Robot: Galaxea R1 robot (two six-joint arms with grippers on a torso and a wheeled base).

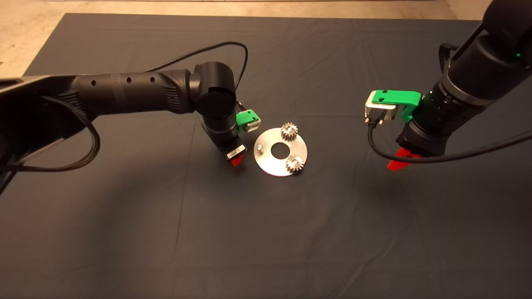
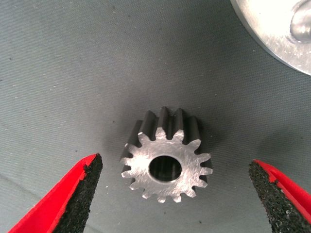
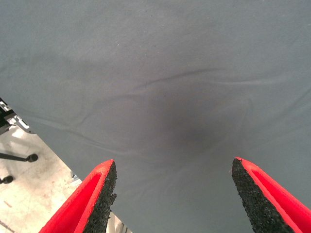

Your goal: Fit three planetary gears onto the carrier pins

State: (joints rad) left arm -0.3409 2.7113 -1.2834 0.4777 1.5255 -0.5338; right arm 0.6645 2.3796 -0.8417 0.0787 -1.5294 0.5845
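The shiny round disc (image 1: 272, 164) lies mid-mat. Two planetary gears sit on its pins, one at the far side (image 1: 289, 131) and one at the near right (image 1: 294, 163). The third carrier pin (image 1: 259, 148) stands bare on the disc's left. My left gripper (image 1: 237, 160) hangs just left of the disc. In the left wrist view it (image 2: 174, 164) is open around the third gear (image 2: 165, 162), which lies flat on the mat between the fingers without touching them. The disc's rim (image 2: 272, 34) and bare pin (image 2: 302, 24) show beside it. My right gripper (image 1: 399, 162) is open and empty over bare mat (image 3: 172, 164), right of the disc.
The dark mat (image 1: 266, 232) covers the table. Pale floor (image 1: 25, 37) shows past its far left edge, and floor with stand legs (image 3: 24, 165) past the edge in the right wrist view. Black cables hang from both arms.
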